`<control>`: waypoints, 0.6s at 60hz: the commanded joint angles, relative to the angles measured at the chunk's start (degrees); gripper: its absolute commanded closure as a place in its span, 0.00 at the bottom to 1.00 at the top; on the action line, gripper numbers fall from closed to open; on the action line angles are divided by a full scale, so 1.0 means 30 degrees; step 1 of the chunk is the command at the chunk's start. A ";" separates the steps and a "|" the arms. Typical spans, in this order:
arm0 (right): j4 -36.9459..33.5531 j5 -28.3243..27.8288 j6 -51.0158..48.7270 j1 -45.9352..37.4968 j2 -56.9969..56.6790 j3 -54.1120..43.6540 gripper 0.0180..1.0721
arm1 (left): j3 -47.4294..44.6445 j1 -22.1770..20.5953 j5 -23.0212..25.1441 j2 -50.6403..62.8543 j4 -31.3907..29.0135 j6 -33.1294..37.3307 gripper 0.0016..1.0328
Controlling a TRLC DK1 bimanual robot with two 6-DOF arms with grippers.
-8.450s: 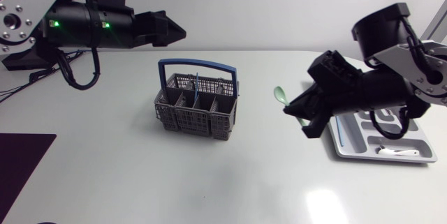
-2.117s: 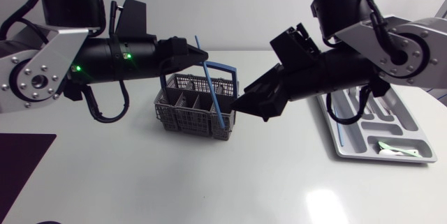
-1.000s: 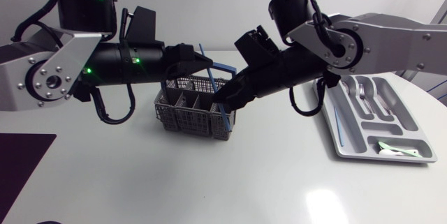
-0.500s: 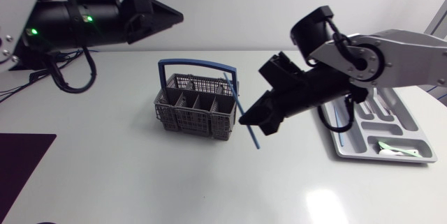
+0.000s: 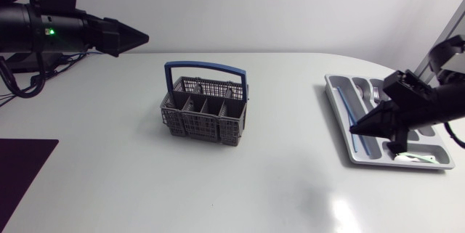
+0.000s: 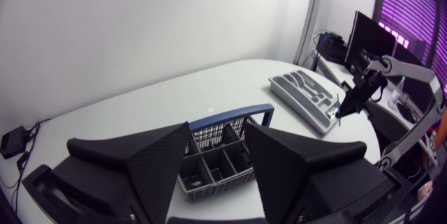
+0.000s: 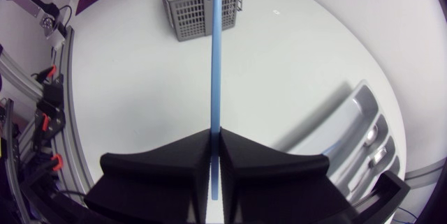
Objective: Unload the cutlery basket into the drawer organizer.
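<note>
The cutlery basket (image 5: 203, 123) sits mid-tabletop, grey mesh with its blue handle (image 5: 205, 66) arched upright over the compartments, and everything else takes its place from it. Off on the right arm's side, well apart from the basket, lies the grey drawer organizer (image 5: 333, 91). The right pincer (image 5: 354, 128) hangs over the organizer's long slot, the one on the edge facing the basket. From the wrist view, that right pincer is clenched on a thin blue stick (image 7: 214, 77), both wedge fingers pressed flat against it from either side, and the stick runs straight ahead of the fingers with its far end pointing back toward the basket. Silver forks (image 5: 374, 91) lie in the organizer's farther slots, and a pale spoon (image 5: 413, 159) rests in the compartment farthest from the basket. On the other side, the left pincer (image 5: 138, 38) is held high, to the left of the basket and well away from it. Its own camera looks down on the basket between two spread fingers, so it is released and grips nothing.
</note>
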 commanded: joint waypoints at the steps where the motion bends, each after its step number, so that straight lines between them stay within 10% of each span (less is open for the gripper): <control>1: -0.0513 0.0309 -0.4017 -0.2045 0.0661 -0.0174 0.95 | -0.0536 0.0462 -0.0079 -0.0190 -0.0676 0.2214 0.44; 21: 0.0542 0.2595 -1.0667 -0.7699 0.5143 0.2550 0.95 | -0.2528 0.0257 -0.2305 -0.0483 -0.1203 0.6022 0.40; 36: -0.0249 0.3151 -0.7943 -0.7670 0.7311 0.5128 0.95 | -0.2967 -0.0036 -0.2833 -0.0571 -0.1174 0.6228 0.40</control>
